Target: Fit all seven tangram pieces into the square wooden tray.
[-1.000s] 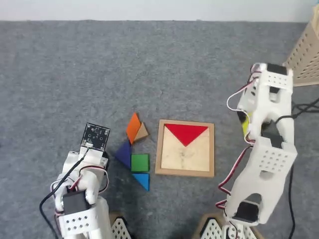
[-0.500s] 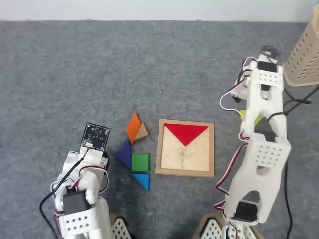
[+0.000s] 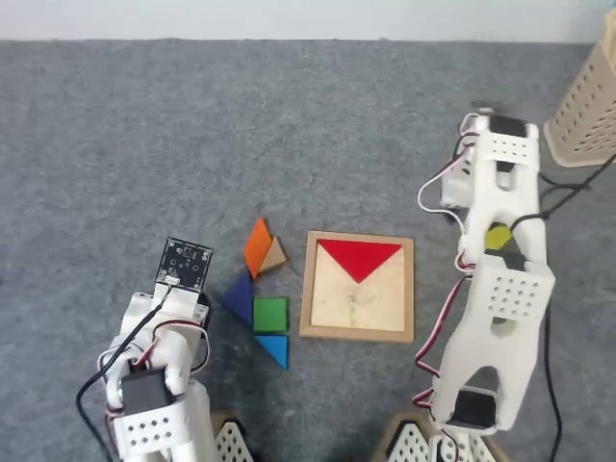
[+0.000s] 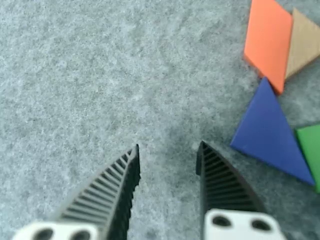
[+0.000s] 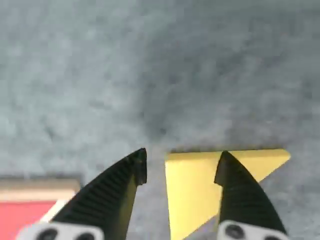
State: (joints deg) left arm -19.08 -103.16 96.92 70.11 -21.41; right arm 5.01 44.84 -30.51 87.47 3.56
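Observation:
The square wooden tray lies mid-table with the red triangle in its far part. To its left lie the orange parallelogram, tan triangle, dark blue triangle, green square and light blue triangle. A yellow triangle peeks out under the right arm, right of the tray. My right gripper is open just above the yellow triangle, one finger over it. My left gripper is open over bare carpet beside the dark blue triangle.
A perforated beige box stands at the far right edge, close to the right arm. Cables loop off that arm towards the tray. Grey carpet covers the table, and the tray's corner is near the right gripper.
The right arm stretched farther from its base, then its wrist drew slightly back and left; a different part of the yellow triangle now shows beneath it. The left arm has not moved.

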